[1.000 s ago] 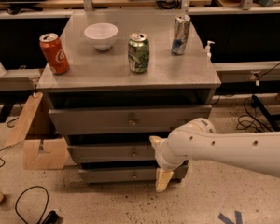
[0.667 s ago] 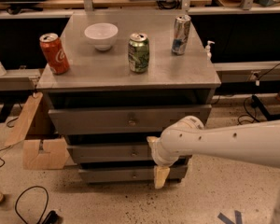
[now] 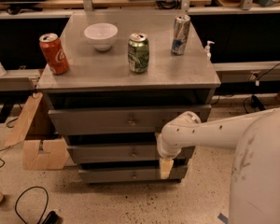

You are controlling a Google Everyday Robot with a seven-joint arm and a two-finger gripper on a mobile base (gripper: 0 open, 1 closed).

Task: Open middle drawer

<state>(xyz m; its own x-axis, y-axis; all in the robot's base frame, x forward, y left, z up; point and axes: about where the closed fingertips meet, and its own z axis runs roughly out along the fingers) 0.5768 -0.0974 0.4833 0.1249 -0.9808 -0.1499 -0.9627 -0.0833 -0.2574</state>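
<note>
So the middle drawer [image 3: 112, 153] is stacked between the top drawer [image 3: 98, 121] and bottom drawer [image 3: 116, 175], and the gripper [image 3: 165, 167] is hung just before its right end. A bowl [image 3: 101, 35] is set back-left on the cabinet top [image 3: 98, 71].

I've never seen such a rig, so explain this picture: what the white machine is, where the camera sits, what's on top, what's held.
The white shape is the arm of a mobile robot. Its end effector hangs low before the drawer fronts, right of the knob on the middle drawer. One camera looks down at the cabinet's front; its mounting is unknown. On the cabinet top stand a red cola can, a white bowl, a green can and a silver-blue can. I see nothing held.
</note>
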